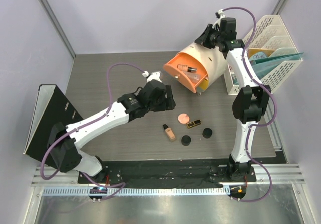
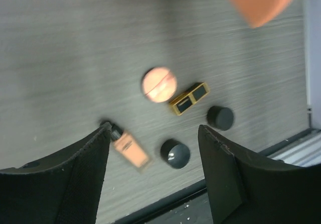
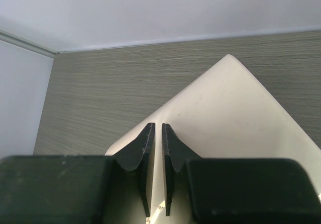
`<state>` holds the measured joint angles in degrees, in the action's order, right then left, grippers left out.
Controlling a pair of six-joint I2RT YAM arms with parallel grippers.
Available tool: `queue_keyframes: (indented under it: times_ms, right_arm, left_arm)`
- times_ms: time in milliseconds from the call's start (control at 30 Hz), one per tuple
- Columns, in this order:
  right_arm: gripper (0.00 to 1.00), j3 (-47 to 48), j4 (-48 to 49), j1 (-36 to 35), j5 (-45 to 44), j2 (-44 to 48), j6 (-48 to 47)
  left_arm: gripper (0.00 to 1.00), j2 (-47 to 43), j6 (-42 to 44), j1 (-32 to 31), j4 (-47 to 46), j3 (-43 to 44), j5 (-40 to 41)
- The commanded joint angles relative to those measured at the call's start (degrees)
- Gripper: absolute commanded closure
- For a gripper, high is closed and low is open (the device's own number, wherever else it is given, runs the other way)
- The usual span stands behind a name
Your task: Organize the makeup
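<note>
On the table lie a pink round compact (image 1: 183, 117), a black-gold lipstick (image 1: 193, 123), a beige bottle with a black cap (image 1: 169, 132) and two black round jars (image 1: 186, 140) (image 1: 206, 132). A second beige bottle (image 1: 184, 68) and a clear bottle (image 1: 193, 77) lie in the orange drawer (image 1: 173, 73). My left gripper (image 1: 169, 102) hovers open and empty above the table, up-left of the group. Its wrist view shows the compact (image 2: 159, 84), the lipstick (image 2: 190, 98), the bottle (image 2: 129, 147) and the jars (image 2: 175, 153) (image 2: 220, 117) below the gripper (image 2: 154, 127). My right gripper (image 3: 158, 126) is shut, on top of the cream box.
The cream drum-shaped box (image 1: 213, 63) lies tilted at the back, its orange drawer pulled out and its yellow drawer (image 1: 203, 85) below. A white file rack (image 1: 271, 43) stands at the right. A black binder (image 1: 47, 118) stands at the left. The table's front edge (image 2: 165, 204) is near the jars.
</note>
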<state>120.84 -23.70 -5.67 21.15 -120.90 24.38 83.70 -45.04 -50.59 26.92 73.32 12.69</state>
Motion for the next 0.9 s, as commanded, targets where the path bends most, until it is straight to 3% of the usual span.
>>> queue_keyframes:
  times_ms: [0, 200, 367, 600, 867]
  right_arm:
    - [0.83, -1.74, -5.83, -0.13, -0.93, -1.35, -0.74]
    - [0.83, -2.01, -5.83, -0.04, -0.58, -1.7, -0.57]
    - [0.83, -1.39, -5.74, -0.04, -0.23, -2.06, -0.39]
    - [0.83, -2.09, -5.83, -0.04, -0.14, -1.71, -0.47]
    - [0.83, -2.53, -5.74, 0.13, 0.03, -1.53, 0.05]
  left_arm:
    - [0.29, -2.41, -12.86, -0.04, 1.99, -2.83, 4.97]
    - [0.25, 8.74, -22.72, -0.65, 15.25, 4.28, 2.0]
    - [0.26, 17.79, -28.51, -1.0, 17.03, 9.38, -3.54]
    - [0.26, 21.85, -34.93, -1.09, 21.59, 11.4, -5.39]
    - [0.26, 22.29, -39.51, -1.79, 23.01, 7.81, -8.73]
